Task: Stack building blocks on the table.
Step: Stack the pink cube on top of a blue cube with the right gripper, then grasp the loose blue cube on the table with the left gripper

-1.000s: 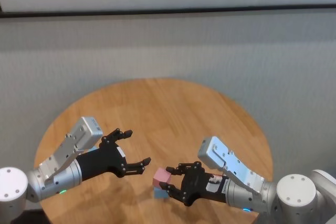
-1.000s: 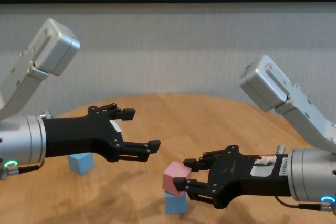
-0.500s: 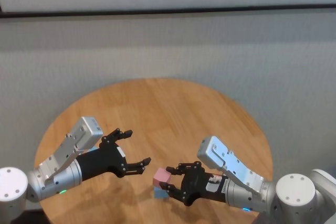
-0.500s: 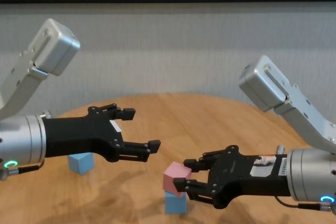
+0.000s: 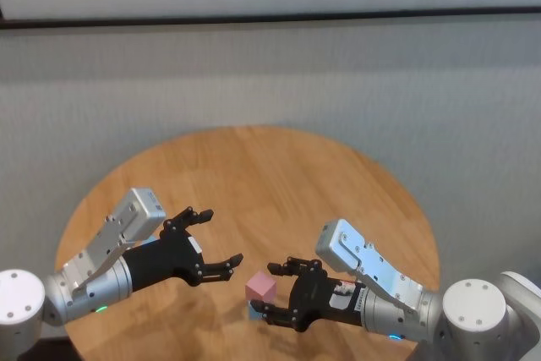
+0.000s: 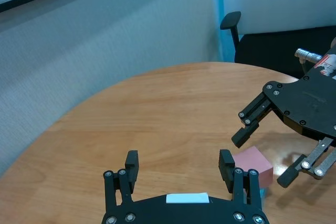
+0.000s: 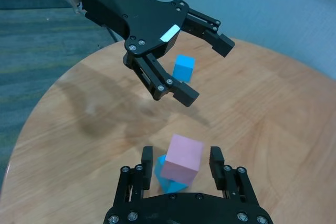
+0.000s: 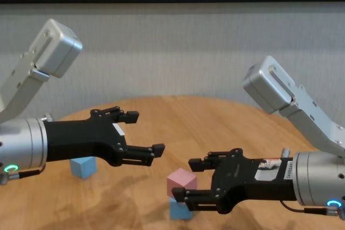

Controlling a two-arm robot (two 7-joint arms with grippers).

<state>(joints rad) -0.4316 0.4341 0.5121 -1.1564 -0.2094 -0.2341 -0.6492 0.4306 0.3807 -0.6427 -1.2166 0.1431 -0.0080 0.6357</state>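
The right gripper [image 8: 190, 179] stood unclenched around the pink block [image 8: 181, 183], fingers clear so it could rest on the blue block [image 8: 180, 209] near the table [image 5: 279, 175] front edge, while the left gripper [image 8: 144, 133] hovered spread, empty, beside the other blue block [image 8: 83, 166].

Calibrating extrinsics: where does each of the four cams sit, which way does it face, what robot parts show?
Head: high, looking down at the table; both arms show.
Chest: low, looking forward across it; both forearms show.
Left wrist: on the left arm, over the left gripper, facing the right gripper.
Right wrist: behind the right gripper, facing the left gripper.
All four share the pink block atop a blue block.
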